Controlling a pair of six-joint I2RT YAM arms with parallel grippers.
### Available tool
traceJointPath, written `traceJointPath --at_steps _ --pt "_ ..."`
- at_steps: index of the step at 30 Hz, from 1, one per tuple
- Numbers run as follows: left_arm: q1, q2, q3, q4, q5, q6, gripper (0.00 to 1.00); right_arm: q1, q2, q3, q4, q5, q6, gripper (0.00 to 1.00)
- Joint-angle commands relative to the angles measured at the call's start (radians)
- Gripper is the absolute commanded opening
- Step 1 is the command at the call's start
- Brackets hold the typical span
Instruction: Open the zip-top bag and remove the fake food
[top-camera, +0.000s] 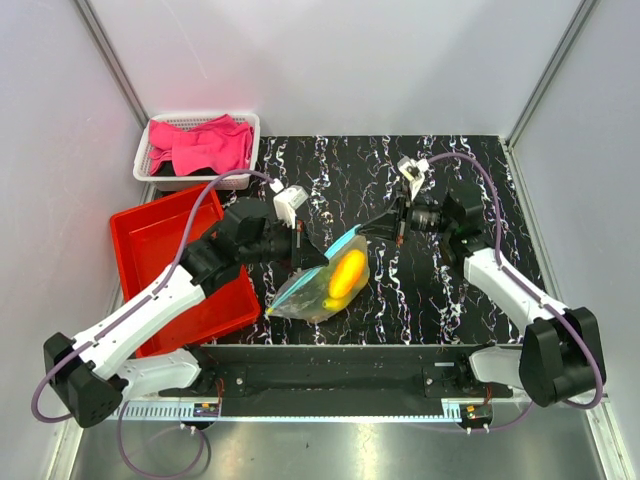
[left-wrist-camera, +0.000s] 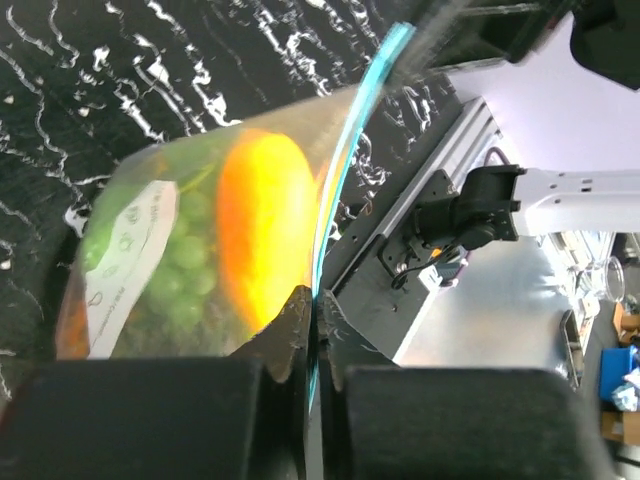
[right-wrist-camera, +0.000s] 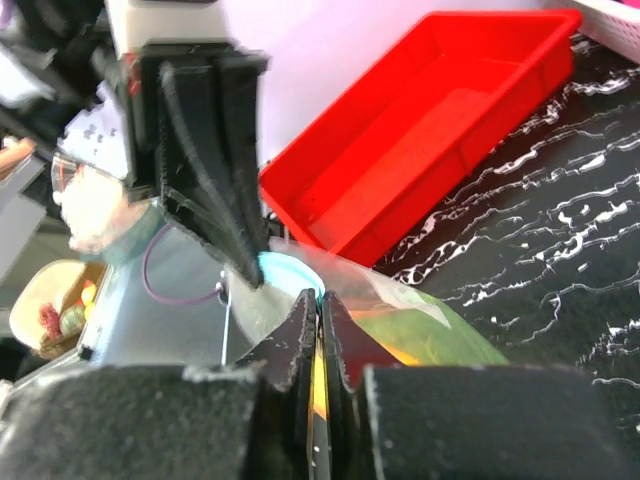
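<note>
The clear zip-top bag (top-camera: 322, 288) hangs just above the black marbled table between both arms. Its light blue zip strip (left-wrist-camera: 345, 170) is stretched taut. Inside lies the fake food: a yellow-orange oval piece (top-camera: 346, 272) and bumpy green pieces (left-wrist-camera: 185, 270) behind the white label (left-wrist-camera: 130, 270). My left gripper (top-camera: 318, 258) is shut on the bag's zip edge near its middle, the strip pinched between its tips (left-wrist-camera: 317, 305). My right gripper (top-camera: 366, 232) is shut on the bag's top edge at one end (right-wrist-camera: 318, 305). The left gripper's fingers (right-wrist-camera: 215, 180) show just beyond it.
A red bin (top-camera: 165, 250) stands at the left, under the left arm. Behind it a white basket (top-camera: 140, 160) holds a pink cloth (top-camera: 205, 145). The black mounting rail (top-camera: 340, 360) runs along the near edge. White walls close in the table on three sides.
</note>
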Motion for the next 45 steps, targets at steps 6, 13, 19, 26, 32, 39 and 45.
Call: traceJointPath --at_steps 6,13,19,26,32,39,45 --pt "-0.016 -0.034 -0.052 0.210 0.005 -0.160 0.00 0.029 0.043 0.219 -0.551 0.325 -0.028 0.48" --pt "-0.039 -0.033 -0.061 0.233 -0.115 -0.223 0.00 0.029 -0.055 0.270 -0.867 0.592 0.118 0.99" --pt "-0.070 -0.005 -0.080 0.290 -0.133 -0.261 0.00 0.030 -0.182 0.276 -1.059 0.740 0.083 1.00" --pt "-0.111 0.044 -0.048 0.296 -0.172 -0.254 0.00 0.102 -0.244 0.239 -1.037 0.740 0.241 1.00" --pt "-0.137 0.075 -0.029 0.294 -0.195 -0.248 0.00 0.144 -0.246 0.253 -1.065 0.855 0.282 0.94" --pt "-0.156 0.093 -0.012 0.291 -0.207 -0.245 0.00 0.203 -0.203 0.253 -1.074 0.918 0.293 0.78" --pt "-0.164 0.107 -0.005 0.291 -0.199 -0.243 0.00 0.251 -0.181 0.259 -1.072 0.944 0.298 0.68"
